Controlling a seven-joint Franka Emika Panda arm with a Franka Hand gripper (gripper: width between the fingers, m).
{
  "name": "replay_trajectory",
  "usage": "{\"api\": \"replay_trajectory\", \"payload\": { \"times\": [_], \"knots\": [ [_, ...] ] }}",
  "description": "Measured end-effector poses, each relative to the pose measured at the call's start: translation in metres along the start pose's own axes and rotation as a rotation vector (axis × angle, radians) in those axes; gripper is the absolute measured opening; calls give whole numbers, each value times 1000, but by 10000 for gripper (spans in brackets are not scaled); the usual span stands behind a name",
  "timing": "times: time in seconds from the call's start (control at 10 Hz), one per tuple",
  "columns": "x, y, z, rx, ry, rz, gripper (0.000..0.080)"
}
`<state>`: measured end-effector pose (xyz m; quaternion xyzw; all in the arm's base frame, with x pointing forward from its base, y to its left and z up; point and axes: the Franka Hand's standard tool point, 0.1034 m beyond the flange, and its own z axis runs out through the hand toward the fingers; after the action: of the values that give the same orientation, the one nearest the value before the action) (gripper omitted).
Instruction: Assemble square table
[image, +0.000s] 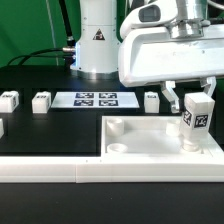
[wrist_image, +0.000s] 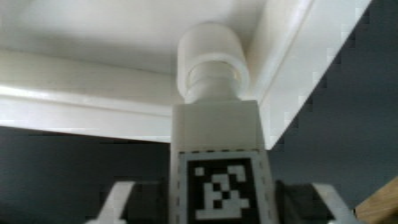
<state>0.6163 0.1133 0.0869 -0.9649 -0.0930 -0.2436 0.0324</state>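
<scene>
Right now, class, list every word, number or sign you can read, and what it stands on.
Words or numbers: none readable.
Warning triangle, symbol too small to read: on the arm's base.
Black-and-white tag patterns, no letters: marker board, leg in the jaws, loose legs.

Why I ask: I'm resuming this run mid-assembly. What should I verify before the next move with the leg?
1. Grip: ok. The gripper is shut on the leg.
2. Leg attitude: ok. It stands upright in the exterior view.
3. Aim: ok. The wrist view shows its tip at a corner pocket of the square table.
4. Tip seated in the pocket: cannot tell.
5. Spare legs: ok. They lie on the black surface, apart from the slab.
</scene>
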Motion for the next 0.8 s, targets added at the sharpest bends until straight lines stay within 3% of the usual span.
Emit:
{"api": "replay_trajectory", "payload": {
  "times": [0.4,0.8],
  "knots": [
    [-6,-1,7,-2,8,-1,290],
    [-19,-2,9,-21,84,-8,290]
  ]
}}
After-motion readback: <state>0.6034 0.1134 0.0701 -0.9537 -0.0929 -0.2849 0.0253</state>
